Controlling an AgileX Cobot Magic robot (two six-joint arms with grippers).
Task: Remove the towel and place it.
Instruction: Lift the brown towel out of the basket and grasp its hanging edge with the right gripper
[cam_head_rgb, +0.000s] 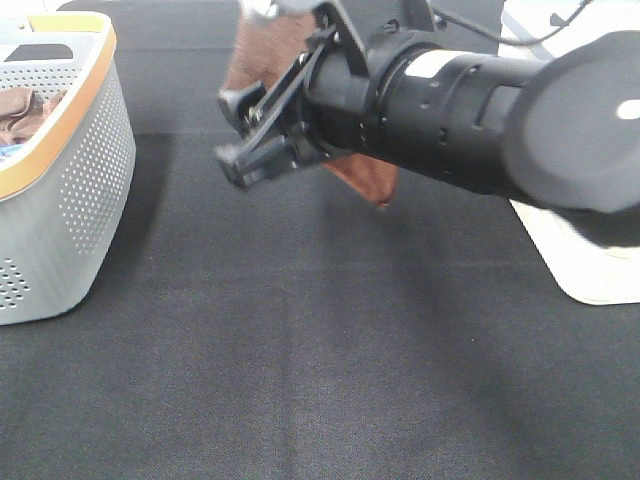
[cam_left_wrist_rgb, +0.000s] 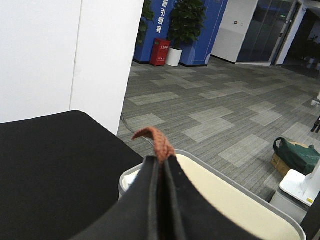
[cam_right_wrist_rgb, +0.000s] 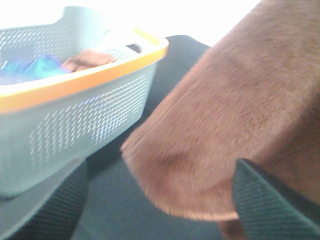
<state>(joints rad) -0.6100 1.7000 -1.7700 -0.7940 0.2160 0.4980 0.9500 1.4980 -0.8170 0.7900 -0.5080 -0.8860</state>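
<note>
Left claw: fingers pressed together and clamped on a stitched edge of the towel, which pokes out above the tips. Right claw: fingers apart, held above the worktop near the middle of its far edge, at the end of the black arm reaching in from the right edge. In the right wrist view a towel corner hangs between the two fingers; whether it touches them cannot be told. The rust-brown towel hangs clear of the worktop behind this claw, its lower corner showing under the arm. Below the left claw lies a cream tray, at the right edge. A grey basket with an orange rim stands at the far left corner, holding a duller brown cloth.
</note>
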